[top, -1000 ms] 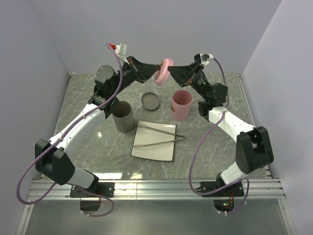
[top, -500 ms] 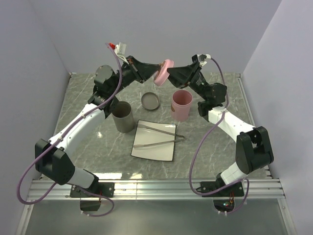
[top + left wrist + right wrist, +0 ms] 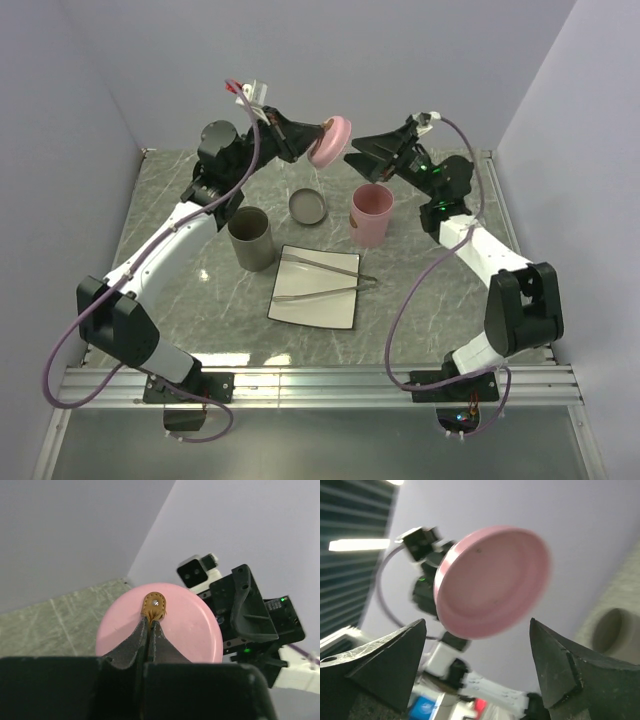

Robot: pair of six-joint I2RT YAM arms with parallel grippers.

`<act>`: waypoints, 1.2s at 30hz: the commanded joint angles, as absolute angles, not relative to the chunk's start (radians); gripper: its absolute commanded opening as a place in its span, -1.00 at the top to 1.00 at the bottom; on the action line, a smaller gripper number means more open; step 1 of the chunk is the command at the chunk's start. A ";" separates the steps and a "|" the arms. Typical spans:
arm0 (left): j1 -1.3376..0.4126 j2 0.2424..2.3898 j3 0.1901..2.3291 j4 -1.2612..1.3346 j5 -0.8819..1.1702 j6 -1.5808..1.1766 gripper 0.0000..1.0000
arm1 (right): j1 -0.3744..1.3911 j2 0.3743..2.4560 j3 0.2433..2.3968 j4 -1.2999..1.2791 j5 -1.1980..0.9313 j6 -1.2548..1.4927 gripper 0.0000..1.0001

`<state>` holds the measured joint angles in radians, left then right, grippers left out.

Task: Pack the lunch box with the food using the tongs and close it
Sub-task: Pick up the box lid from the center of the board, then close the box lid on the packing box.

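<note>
A pink round lid [image 3: 331, 141] hangs in the air at the back, tilted on edge. My left gripper [image 3: 318, 134] is shut on its brown leather tab [image 3: 154, 606]; the lid's top [image 3: 185, 625] fills the left wrist view. To the lid's right my right gripper [image 3: 352, 160] stands open and apart from it, and the lid's underside [image 3: 492, 580] shows between its spread fingertips [image 3: 415, 635]. The pink cylindrical lunch box [image 3: 371, 213] stands open below. The silver tongs [image 3: 322, 264] lie on the white square plate [image 3: 315, 310]. No food shows.
A grey cylindrical container [image 3: 250, 238] stands left of the plate. A shallow grey round piece [image 3: 308, 206] lies between it and the pink box. Walls close in on the left, back and right of the marble table [image 3: 180, 270].
My right gripper has opened, let go of the pink lid and drawn back to the right. My left gripper still grips the lid by its tab.
</note>
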<state>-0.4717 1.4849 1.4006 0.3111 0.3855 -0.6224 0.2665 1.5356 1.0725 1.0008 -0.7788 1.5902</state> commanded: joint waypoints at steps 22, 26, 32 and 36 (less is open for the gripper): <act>-0.701 1.917 1.831 -0.120 0.094 0.123 0.99 | -0.215 1.237 1.597 -0.931 -0.776 -0.143 -0.99; -0.735 1.979 1.844 -0.107 0.066 0.166 0.99 | -0.294 1.174 1.591 -0.911 -0.764 -0.138 -0.99; -0.752 2.029 1.870 -0.091 0.049 0.176 0.99 | -0.325 1.166 1.568 -0.905 -0.785 -0.127 -0.99; -0.773 2.039 1.861 -0.071 0.041 0.187 0.99 | -0.336 1.160 1.552 -0.890 -0.805 -0.115 -0.99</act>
<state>-0.7612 2.0415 1.8088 -0.1364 0.0616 0.1589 -0.3222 1.1709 1.5665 -0.9054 -0.7818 -0.1131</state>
